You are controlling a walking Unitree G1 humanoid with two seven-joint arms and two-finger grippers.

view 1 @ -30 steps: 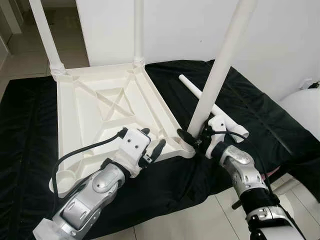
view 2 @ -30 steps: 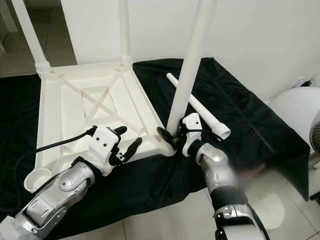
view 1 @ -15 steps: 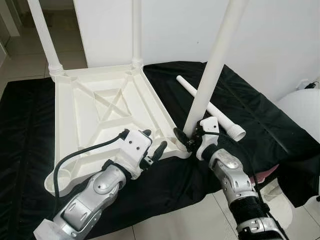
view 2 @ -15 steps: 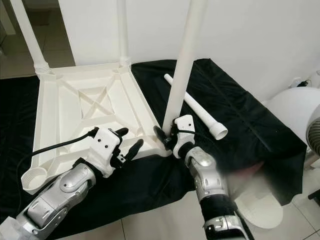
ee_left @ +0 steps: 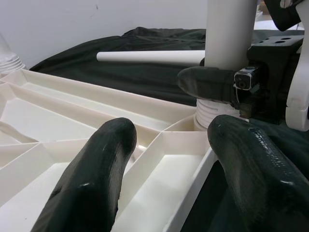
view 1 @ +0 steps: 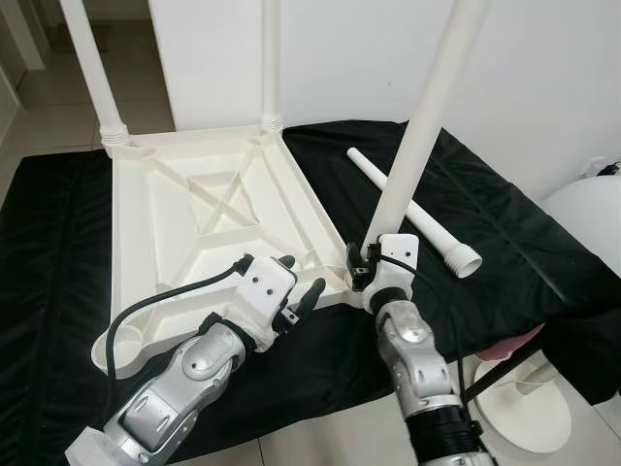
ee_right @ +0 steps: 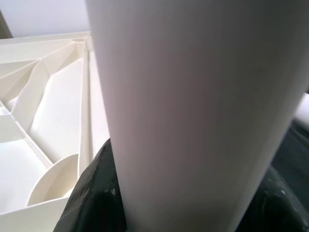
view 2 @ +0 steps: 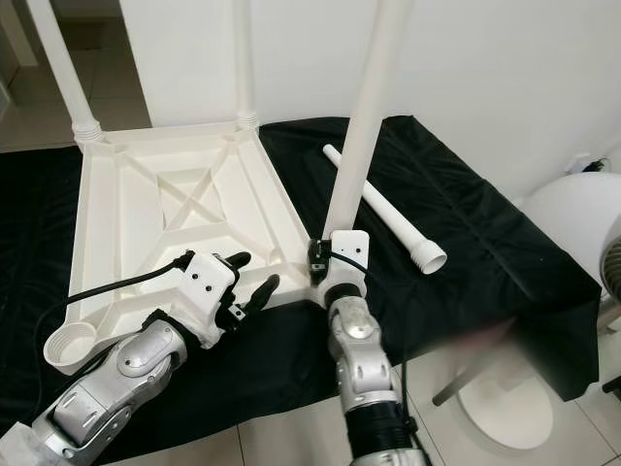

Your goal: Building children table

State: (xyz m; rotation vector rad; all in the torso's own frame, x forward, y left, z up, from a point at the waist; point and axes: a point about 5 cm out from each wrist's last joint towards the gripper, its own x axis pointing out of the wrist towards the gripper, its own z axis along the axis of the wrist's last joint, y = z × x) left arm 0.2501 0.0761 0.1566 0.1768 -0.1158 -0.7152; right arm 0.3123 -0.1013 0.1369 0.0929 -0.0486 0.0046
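Right tool (view 1: 361, 274) now nearer the tabletop (view 1: 184, 209) corner, clamped around upright leg (view 1: 419, 136); left tool (view 1: 296, 282) spread apart.

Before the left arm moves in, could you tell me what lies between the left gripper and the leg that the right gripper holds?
In the left eye view, only the tabletop's near corner rim and the right gripper's black finger separate the left gripper from the leg in the right gripper.
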